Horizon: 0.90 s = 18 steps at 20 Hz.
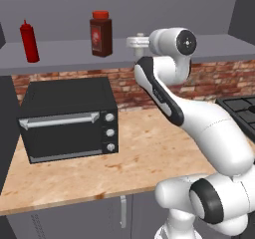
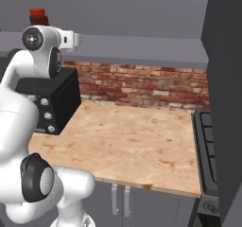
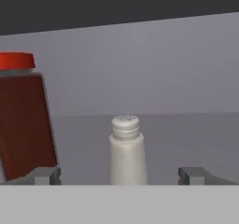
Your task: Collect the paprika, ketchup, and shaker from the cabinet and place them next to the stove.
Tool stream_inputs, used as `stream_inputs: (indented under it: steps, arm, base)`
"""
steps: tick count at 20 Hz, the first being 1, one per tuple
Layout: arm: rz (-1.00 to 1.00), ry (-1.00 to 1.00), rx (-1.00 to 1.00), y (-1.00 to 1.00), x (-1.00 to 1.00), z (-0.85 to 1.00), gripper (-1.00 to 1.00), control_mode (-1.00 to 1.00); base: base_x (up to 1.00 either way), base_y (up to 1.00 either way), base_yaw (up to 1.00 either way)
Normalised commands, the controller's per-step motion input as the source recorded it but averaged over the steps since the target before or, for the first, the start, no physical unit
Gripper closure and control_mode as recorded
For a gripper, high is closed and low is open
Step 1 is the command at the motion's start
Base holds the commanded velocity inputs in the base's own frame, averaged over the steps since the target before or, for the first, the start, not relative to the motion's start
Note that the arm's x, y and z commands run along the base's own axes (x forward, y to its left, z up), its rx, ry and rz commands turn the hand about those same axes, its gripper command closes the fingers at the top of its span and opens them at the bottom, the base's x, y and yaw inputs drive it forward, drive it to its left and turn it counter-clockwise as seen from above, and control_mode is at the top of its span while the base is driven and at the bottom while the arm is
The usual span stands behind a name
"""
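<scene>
- Three items stand upright on the cabinet point(image 1: 64, 51) shelf: the ketchup point(image 1: 29, 41) far left, the paprika point(image 1: 101, 33) toward the middle, and the shaker point(image 3: 126, 150) to the paprika's right.
- From the hand view, the end effector point(image 3: 119, 175) is spread wide, empty, with the shaker standing between its fingertips point(image 3: 43, 175), none of them touching it.
- The paprika sits just beside the left fingertip in that view, its red cap near the top.
- Below the shelf, a black toaster oven point(image 1: 69, 118) rests on the wooden counter point(image 1: 149, 153) against the brick wall point(image 2: 137, 86).
- The stove point(image 1: 241, 111) lies at the counter's right end, well apart from the shelf items.
</scene>
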Motion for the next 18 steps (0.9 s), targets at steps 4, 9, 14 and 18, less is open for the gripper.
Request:
stream_inputs:
  steps: [4, 9, 14, 18]
  arm:
    - [0.00, 0.09, 0.00, 0.00, 0.36, 0.00, -1.00, -1.00]
    - [0.00, 0.05, 0.00, 0.00, 0.31, 0.00, -1.00, -1.00]
    - [0.00, 0.02, 0.00, 0.00, 0.23, -0.02, -1.00, -1.00]
    - [0.00, 0.02, 0.00, 0.00, 0.16, -0.03, -1.00, -1.00]
  base:
    - [0.00, 0.00, 0.00]
    - [0.00, 0.00, 0.00]
    - [0.00, 0.00, 0.00]
    - [0.00, 0.00, 0.00]
